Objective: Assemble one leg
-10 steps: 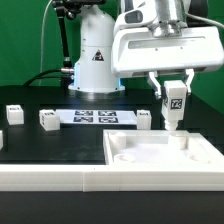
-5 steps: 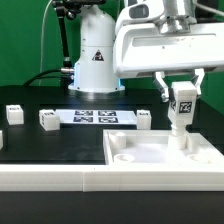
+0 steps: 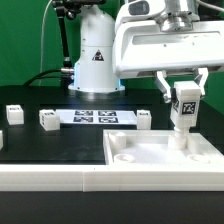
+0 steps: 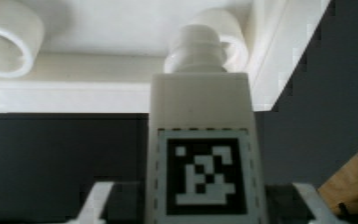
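**Exterior view.** The fingers (image 3: 166, 90) are clamped on the upright leg (image 3: 183, 113). Its narrow lower end is above a corner recess of the white square panel (image 3: 150, 162), on the exterior view's right. On the black tabletop (image 3: 40, 145) behind the panel stand a spare leg (image 3: 144, 119), the marker board (image 3: 95, 117), a second spare leg (image 3: 48, 120) and a third spare leg (image 3: 14, 112).

**Wrist view.** The fingers (image 4: 101, 208) flank the leg (image 4: 202, 110) beside its marker tag (image 4: 204, 176). The leg's tip (image 4: 195, 45) points at the panel (image 4: 87, 82).
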{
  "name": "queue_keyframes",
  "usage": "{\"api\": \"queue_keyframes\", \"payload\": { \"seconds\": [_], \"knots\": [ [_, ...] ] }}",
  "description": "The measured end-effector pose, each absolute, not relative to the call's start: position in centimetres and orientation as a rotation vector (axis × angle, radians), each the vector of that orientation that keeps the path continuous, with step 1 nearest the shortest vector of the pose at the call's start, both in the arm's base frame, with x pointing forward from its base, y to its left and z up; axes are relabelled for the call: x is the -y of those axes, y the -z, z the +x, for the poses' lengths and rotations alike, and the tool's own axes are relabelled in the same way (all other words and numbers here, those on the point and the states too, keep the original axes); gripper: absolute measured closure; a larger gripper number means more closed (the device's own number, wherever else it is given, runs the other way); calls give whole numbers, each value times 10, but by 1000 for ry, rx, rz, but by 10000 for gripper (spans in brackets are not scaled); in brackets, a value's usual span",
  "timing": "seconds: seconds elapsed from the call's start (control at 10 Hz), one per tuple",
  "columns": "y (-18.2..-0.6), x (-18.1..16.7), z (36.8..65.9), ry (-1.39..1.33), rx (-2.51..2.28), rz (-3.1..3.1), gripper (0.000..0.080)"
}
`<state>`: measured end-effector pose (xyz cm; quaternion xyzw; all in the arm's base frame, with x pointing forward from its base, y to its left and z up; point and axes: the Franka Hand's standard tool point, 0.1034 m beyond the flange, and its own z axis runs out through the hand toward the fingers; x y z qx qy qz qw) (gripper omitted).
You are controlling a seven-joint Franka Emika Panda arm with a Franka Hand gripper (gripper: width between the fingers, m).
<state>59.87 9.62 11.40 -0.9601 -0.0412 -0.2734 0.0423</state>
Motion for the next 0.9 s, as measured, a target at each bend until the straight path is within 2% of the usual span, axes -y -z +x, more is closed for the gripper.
{"api": "queue_keyframes", "payload": {
  "seconds": [0.1,0.2,0.3,0.4,0.9],
  "knots": [
    [-107,-99,596,922,132,-2920,508],
    [-95,-105,591,908,144,-2922,508],
    [-91,-111,594,861,156,-2928,508],
    [-94,-114,602,881,157,-2920,508],
    [-93,-115,605,895,155,-2915,508]
  ]
}}
